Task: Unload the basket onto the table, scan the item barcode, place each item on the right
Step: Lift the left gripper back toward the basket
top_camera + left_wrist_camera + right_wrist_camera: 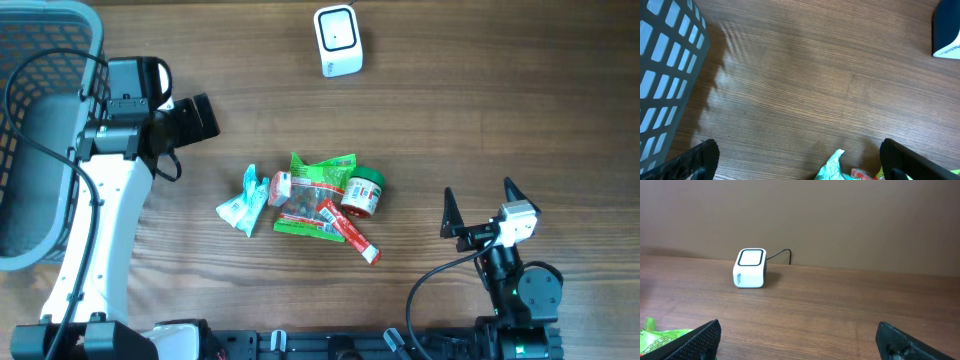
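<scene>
A small pile of items lies mid-table: a teal packet [243,201], a green packet [318,185], a red stick packet [350,232] and a little jar with a green lid [363,192]. The white barcode scanner [337,41] stands at the far edge. My left gripper [198,118] hovers up-left of the pile, open and empty. In the left wrist view the left gripper [799,150] has the teal packet's tip [832,167] showing between its fingers. My right gripper [480,195] stands open and empty to the right of the pile, and in its wrist view this gripper [797,330] faces the scanner [750,268].
A grey plastic basket [30,60] fills the far left corner, close beside the left arm; its wall [665,75] shows in the left wrist view. A cable runs from behind the scanner. Bare wooden table [480,100] lies between the pile and the scanner.
</scene>
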Motion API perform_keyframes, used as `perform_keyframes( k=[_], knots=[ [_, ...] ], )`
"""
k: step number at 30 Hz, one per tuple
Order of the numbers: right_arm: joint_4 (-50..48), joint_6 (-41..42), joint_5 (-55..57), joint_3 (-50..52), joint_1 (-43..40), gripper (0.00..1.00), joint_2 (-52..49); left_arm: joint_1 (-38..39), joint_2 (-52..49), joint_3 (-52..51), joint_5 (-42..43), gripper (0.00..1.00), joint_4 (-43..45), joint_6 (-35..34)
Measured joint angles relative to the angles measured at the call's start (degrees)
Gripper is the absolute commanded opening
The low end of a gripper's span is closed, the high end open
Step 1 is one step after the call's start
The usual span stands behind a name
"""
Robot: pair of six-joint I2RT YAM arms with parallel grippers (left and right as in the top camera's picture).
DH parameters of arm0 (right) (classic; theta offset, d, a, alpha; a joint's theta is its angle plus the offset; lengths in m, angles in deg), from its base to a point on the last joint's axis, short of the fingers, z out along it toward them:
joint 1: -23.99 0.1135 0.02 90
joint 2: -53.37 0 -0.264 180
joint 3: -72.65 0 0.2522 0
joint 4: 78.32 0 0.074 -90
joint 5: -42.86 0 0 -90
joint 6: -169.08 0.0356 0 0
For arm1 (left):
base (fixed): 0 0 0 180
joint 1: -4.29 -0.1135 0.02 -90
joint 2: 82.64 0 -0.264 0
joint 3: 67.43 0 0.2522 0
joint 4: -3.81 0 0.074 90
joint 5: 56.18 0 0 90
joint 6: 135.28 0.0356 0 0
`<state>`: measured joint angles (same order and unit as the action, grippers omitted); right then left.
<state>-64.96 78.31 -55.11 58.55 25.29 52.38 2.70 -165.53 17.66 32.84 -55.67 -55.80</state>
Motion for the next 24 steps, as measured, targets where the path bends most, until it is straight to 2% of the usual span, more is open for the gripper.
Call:
perform_keyframes(
  k=[24],
  knots=[
    [0.0, 0.7, 0.0, 0.0, 0.0, 1.0, 0.0, 0.0, 0.0, 0.0, 0.0, 1.0, 0.0, 0.0]
  ],
)
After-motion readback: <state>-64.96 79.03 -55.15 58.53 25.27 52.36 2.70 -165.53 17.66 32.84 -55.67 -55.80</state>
